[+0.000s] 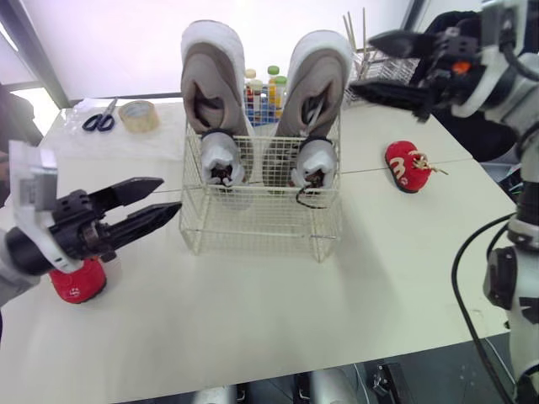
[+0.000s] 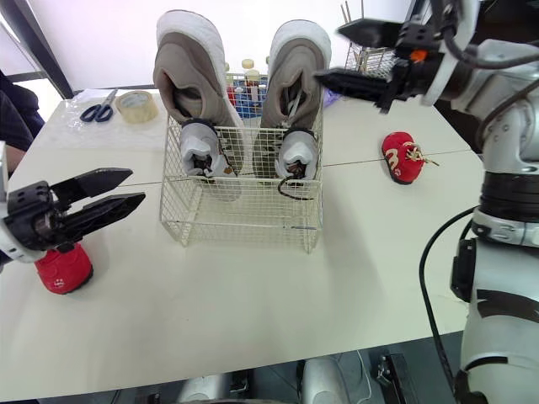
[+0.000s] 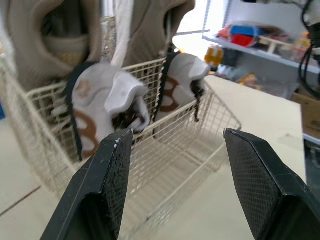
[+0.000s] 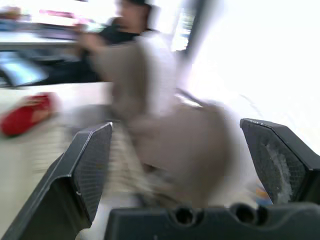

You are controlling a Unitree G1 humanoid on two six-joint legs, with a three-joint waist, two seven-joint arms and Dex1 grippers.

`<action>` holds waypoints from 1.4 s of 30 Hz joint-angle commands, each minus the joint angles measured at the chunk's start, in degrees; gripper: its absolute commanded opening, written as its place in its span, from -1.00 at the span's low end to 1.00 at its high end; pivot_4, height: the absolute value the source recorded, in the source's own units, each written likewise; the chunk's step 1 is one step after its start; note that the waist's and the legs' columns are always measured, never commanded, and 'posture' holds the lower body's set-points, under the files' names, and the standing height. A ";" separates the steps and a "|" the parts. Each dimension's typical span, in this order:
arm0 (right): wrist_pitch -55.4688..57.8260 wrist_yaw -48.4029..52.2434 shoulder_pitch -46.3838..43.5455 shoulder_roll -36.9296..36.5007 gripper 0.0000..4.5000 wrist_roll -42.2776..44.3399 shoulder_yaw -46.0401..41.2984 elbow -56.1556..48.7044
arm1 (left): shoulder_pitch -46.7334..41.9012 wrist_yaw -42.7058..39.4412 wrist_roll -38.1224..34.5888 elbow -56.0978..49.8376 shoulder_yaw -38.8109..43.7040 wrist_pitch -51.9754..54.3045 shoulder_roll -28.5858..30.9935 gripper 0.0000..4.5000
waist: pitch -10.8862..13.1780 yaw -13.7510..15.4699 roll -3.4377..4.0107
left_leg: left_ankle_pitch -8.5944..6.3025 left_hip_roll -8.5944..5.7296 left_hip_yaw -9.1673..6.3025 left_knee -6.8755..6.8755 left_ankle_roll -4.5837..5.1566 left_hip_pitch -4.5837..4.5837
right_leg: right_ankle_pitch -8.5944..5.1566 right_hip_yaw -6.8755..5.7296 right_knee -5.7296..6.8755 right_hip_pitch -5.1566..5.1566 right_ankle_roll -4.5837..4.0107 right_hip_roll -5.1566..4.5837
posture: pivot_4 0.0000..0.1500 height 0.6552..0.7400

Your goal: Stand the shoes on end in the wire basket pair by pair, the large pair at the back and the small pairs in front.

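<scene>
"What is on the white table (image 1: 253, 328)?"

"A roll of brown tape (image 1: 139, 115), near the far edge."

"What is next to the tape?"

"Scissors (image 1: 99, 119), just to its left, lying on clear plastic (image 1: 77, 108)."

"And on the other side?"

"Little bottles (image 1: 274, 84) with coloured caps, well to the right of the tape. Even farther right is a wire rack (image 1: 376, 63) with thin sticks (image 1: 349, 29) in it."

"And far left of the tape?"

"A person's dark sleeve (image 2: 13, 109)."

Front half of wire basket (image 1: 253, 231) open from above, back half taken by two tall beige shoes (image 1: 215, 80) with two small grey shoes (image 1: 221, 156) just before them; bare table (image 1: 253, 328) free in front of the basket, bottles (image 1: 271, 88) crowded close behind it.
</scene>
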 commanded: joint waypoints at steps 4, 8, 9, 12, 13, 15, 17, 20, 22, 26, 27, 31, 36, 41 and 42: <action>-9.60 -16.51 1.50 -0.32 1.00 -11.86 -0.46 14.46 | -8.87 -3.50 0.21 3.68 -8.08 -0.09 1.18 0.32 | 0.00 -0.22 0.01 | 0.04 0.00 0.07 0.01 0.00 -0.01 | 0.00 0.01 0.00 0.00 0.01 0.03 | 1.00 1.00; -15.61 -23.88 2.53 3.38 1.00 -16.44 0.87 25.14 | -12.23 -5.98 1.36 5.53 -11.39 0.47 1.49 0.32 | 0.01 -0.47 0.02 | 0.08 0.06 0.19 0.01 -0.01 0.01 | 0.14 0.02 0.02 0.00 0.25 0.25 | 1.00 1.00; -17.27 -25.35 3.02 4.37 1.00 -17.42 1.14 27.67 | -12.85 -6.53 1.83 5.77 -12.04 0.54 1.59 0.32 | 0.01 -0.46 0.02 | 0.09 0.09 0.20 0.01 -0.02 0.02 | 0.16 0.01 0.02 0.00 0.28 0.31 | 1.00 1.00; -20.70 -29.29 3.92 6.68 1.00 -18.77 0.61 34.00 | -13.70 -7.73 2.72 5.75 -12.77 0.77 1.70 0.32 | 0.06 -0.31 0.07 | 0.11 0.13 0.20 0.01 -0.04 0.01 | 0.17 0.01 0.05 -0.01 0.33 0.50 | 1.00 1.00; -22.09 -30.97 4.33 7.51 1.00 -19.00 0.12 36.99 | -13.59 -8.21 3.53 5.40 -13.26 0.66 1.65 0.32 | 0.09 -0.27 0.11 | 0.11 0.14 0.20 0.02 -0.04 0.00 | 0.17 0.01 0.04 -0.01 0.34 0.51 | 1.00 1.00; -24.66 -34.22 4.82 8.48 1.00 -19.62 -0.51 42.29 | -13.42 -8.22 4.15 4.48 -13.77 0.68 1.37 0.32 | 0.11 -0.06 0.11 | 0.12 0.13 0.22 0.03 -0.04 0.00 | 0.19 0.01 0.04 -0.01 0.37 0.51 | 1.00 1.00; -26.64 -35.95 4.88 8.84 1.00 -19.76 -0.83 45.19 | -13.11 -7.73 3.89 3.65 -13.58 0.99 1.25 0.32 | 0.12 0.02 0.11 | 0.12 0.13 0.21 0.07 -0.04 -0.01 | 0.19 0.01 0.04 0.00 0.38 0.52 | 1.00 1.00; -28.63 -36.80 5.58 9.07 1.00 -20.33 -0.37 47.96 | -11.91 -7.61 4.18 2.71 -12.91 1.25 1.46 0.32 | 0.13 -0.13 0.13 | 0.12 0.12 0.22 0.08 -0.05 -0.01 | 0.20 0.03 0.04 0.01 0.41 0.52 | 1.00 1.00; -29.27 -36.71 6.31 9.24 1.00 -20.39 -0.46 48.44 | -11.58 -7.26 4.25 2.32 -12.63 1.29 1.51 0.32 | 0.12 -0.18 0.13 | 0.13 0.14 0.21 0.08 -0.06 0.00 | 0.20 0.03 0.05 0.01 0.41 0.54 | 1.00 1.00; -29.81 -37.89 7.81 9.29 1.00 -19.63 -1.72 48.39 | -12.11 -5.61 3.63 1.78 -12.76 1.46 1.30 0.32 | 0.12 -0.18 0.13 | 0.16 0.18 0.19 0.08 -0.11 0.03 | 0.20 0.03 0.07 0.03 0.41 0.59 | 1.00 1.00; -29.79 -38.17 8.16 9.35 1.00 -19.49 -1.95 48.42 | -12.13 -5.46 3.73 1.83 -12.85 1.44 1.25 0.32 | 0.13 -0.16 0.13 | 0.16 0.18 0.18 0.08 -0.12 0.04 | 0.20 0.03 0.08 0.04 0.41 0.59 | 1.00 1.00; -29.05 -38.54 9.09 10.12 1.00 -19.21 -2.63 49.44 | -12.88 -5.03 4.03 2.14 -13.68 1.47 1.32 0.32 | 0.12 -0.16 0.13 | 0.17 0.18 0.18 0.09 -0.14 0.05 | 0.20 0.03 0.08 0.05 0.41 0.59 | 1.00 1.00; -29.57 -38.96 8.42 10.90 1.00 -19.47 -2.98 52.58 | -13.79 -5.12 4.75 2.66 -14.32 1.65 1.50 0.32 | 0.12 -0.18 0.13 | 0.18 0.19 0.18 0.09 -0.15 0.06 | 0.20 0.03 0.08 0.07 0.41 0.62 | 1.00 1.00; -29.91 -39.79 6.31 11.15 1.00 -19.57 -3.39 56.03 | -14.92 -3.77 5.18 2.35 -15.27 1.98 0.92 0.32 | 0.12 -0.19 0.13 | 0.18 0.19 0.17 0.11 -0.15 0.07 | 0.20 0.04 0.08 0.08 0.41 0.63 | 1.00 1.00; -30.04 -39.79 6.03 11.16 1.00 -19.55 -3.42 56.37 | -15.02 -3.55 5.24 2.25 -15.28 2.03 0.82 0.32 | 0.12 -0.19 0.13 | 0.18 0.19 0.18 0.11 -0.15 0.08 | 0.21 0.05 0.09 0.08 0.41 0.63 | 1.00 1.00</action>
